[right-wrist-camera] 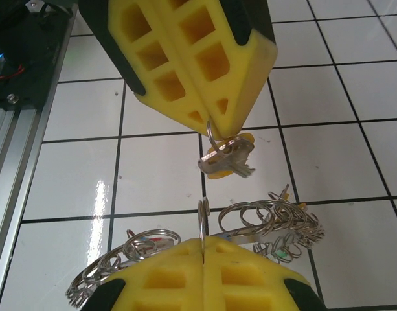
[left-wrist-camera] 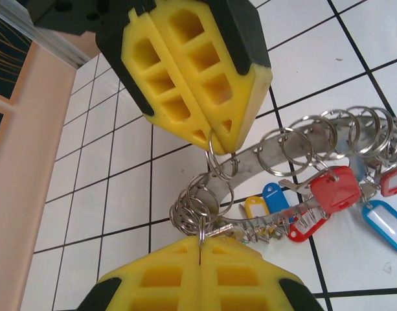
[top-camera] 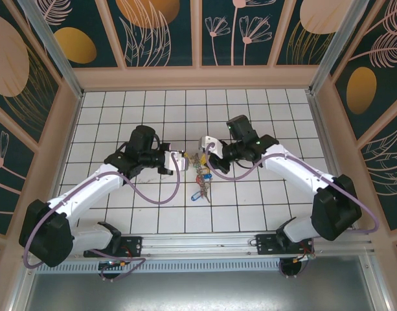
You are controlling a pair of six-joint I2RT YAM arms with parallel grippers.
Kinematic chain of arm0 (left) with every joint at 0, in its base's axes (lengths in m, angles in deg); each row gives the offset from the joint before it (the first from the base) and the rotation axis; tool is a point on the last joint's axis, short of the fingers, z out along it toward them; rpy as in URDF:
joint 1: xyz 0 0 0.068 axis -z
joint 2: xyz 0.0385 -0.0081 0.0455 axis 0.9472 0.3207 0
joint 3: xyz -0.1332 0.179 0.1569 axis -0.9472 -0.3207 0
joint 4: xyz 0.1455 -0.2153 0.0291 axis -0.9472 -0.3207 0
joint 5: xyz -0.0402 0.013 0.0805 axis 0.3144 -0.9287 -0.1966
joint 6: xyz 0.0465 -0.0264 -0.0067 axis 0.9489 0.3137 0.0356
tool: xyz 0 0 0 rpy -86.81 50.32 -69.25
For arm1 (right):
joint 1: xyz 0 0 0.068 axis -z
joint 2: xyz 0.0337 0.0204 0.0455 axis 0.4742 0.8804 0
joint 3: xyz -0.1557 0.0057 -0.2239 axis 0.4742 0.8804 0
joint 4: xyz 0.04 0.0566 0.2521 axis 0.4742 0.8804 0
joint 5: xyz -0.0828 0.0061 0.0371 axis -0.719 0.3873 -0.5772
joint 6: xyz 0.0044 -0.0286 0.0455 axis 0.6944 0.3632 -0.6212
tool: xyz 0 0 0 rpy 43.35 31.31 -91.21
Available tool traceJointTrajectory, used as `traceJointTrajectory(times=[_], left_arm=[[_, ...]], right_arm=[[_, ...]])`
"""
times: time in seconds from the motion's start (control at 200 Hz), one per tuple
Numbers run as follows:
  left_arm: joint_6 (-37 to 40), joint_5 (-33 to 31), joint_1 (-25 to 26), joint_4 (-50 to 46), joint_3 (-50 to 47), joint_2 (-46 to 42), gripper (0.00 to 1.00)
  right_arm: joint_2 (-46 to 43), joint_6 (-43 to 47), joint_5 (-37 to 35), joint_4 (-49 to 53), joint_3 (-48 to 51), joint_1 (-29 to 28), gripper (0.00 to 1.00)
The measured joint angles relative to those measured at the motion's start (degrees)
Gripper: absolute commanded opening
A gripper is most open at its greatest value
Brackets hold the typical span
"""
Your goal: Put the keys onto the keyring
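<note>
Although the flat grey metal band of the keyring (left-wrist-camera: 250, 157) shows as an arc in the left wrist view, its near end is buried under bunched wire loops (left-wrist-camera: 188, 207) and its far end runs off among more of them toward 3 o'clock. From the right wrist the band is almost wholly hidden beneath those loops, and from above it is too small to make out. Whether it rests on the white tiled bench (top-camera: 263, 201) or hangs clear — I cannot tell.

The keys (left-wrist-camera: 334, 191), silver with red, blue and yellow plastic heads, dangle off the band at about 3 o'clock from the left tool (left-wrist-camera: 200, 243). That tool's yellow fingers are pressed together, clamped on a small wire loop (right-wrist-camera: 209, 136) carrying a silver key with a yellow plastic head (right-wrist-camera: 227, 159); whether this loop is threaded on the band is unclear. Directly opposite, at 12 o'clock in the left wrist view, the right tool (right-wrist-camera: 203, 243) is likewise closed, pinching a thin split ring (right-wrist-camera: 203, 217) just beside the band.

From above, the left arm (top-camera: 88, 188) and right arm (top-camera: 295, 167) reach forward from 6 o'clock and bend inward — tips nearly meeting at centre, keys trailing toward 6 o'clock below them.
</note>
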Motion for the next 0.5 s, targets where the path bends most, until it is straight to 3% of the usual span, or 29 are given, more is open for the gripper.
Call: traceJointTrajectory(times=[0.495], left_arm=[[-0.3,4.2,0.0,1.2,-0.1,1.3,0.0]], right_arm=[[3.0,1.0,0.4,0.8,-2.7,-2.1,0.0]])
